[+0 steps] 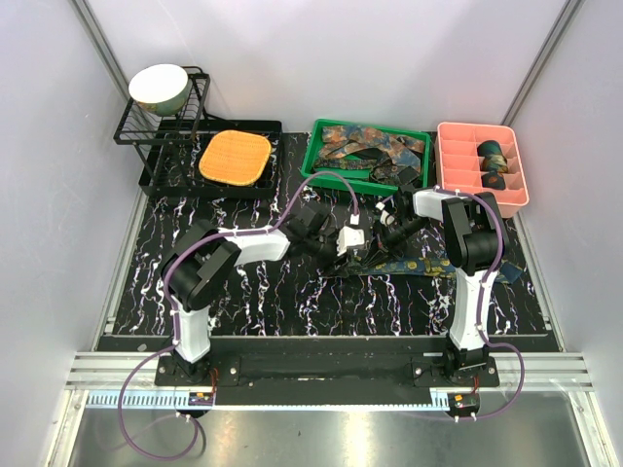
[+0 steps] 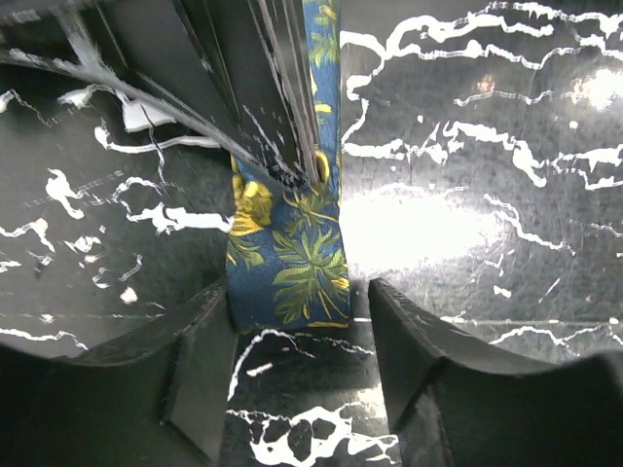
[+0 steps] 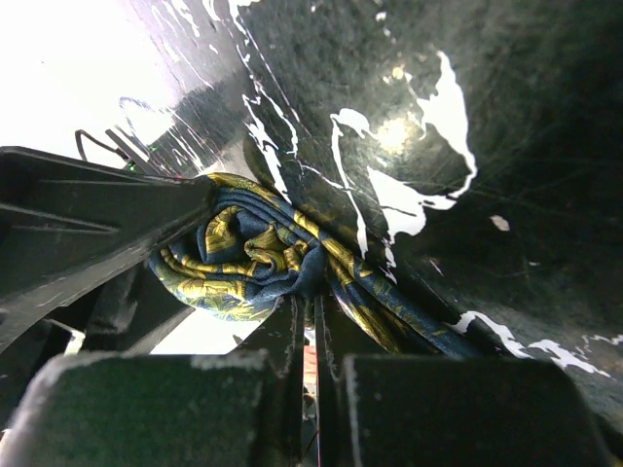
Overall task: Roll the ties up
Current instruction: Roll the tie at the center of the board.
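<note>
**Camera placement, three views**

Top external: mounted high behind the arm bases, looking down on the whole counter (image 1: 263, 292). Left wrist: close and aimed steeply downward, with the left hand (image 2: 297, 302) at the lower edge. Right wrist: very close, skimming low over the counter, with the right hand (image 3: 311, 311) at bottom centre. All three views share the patterned tie (image 1: 389, 265) mid-counter.

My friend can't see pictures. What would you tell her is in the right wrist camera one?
The right gripper is pinched shut on a bunched-up roll of dark blue tie with gold swirls. The tie's loose tail trails off to the lower right across a shiny black table with white marble streaks.
</note>
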### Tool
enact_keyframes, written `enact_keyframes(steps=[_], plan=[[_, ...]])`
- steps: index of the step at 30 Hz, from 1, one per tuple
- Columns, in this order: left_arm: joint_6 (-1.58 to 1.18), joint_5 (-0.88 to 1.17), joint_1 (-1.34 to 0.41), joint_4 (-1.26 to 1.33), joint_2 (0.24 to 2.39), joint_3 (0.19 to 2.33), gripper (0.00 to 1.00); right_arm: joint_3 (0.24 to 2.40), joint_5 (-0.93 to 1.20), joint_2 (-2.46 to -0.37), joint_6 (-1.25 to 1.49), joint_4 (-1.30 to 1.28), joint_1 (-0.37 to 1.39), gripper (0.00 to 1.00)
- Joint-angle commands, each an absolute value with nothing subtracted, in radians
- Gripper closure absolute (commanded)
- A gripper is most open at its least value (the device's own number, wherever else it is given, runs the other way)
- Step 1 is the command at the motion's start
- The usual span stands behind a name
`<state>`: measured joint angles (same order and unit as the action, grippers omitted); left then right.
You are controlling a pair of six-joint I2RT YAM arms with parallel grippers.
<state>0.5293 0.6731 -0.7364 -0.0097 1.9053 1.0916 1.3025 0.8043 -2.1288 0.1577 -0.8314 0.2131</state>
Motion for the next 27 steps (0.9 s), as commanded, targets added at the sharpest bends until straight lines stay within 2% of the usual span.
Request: enact_keyframes(steps=[1,4,7,19,27], plan=[[0.560,0.680,-0.736,-0.008,1.904,1.104,0.52,1.258,0.479,-2.218,0.130,-0.718,0.227,1.00],[0.517,0.699,-0.736,0.049,1.876,1.114,0.60,1.258,0.479,-2.220,0.129,-0.718,0.229,1.00],[0.456,0.706,-0.738,0.080,1.861,1.144,0.62,1.256,0.476,-2.218,0.130,-0.718,0.229,1.00],[0.313,0.746,-0.811,0.107,2.000,1.282,0.62,1.252,0.474,-2.218,0.135,-0.709,0.232,1.00],[0.296,0.723,-0.824,0.149,2.086,1.273,0.59,1.247,0.477,-2.217,0.138,-0.701,0.230,1.00]])
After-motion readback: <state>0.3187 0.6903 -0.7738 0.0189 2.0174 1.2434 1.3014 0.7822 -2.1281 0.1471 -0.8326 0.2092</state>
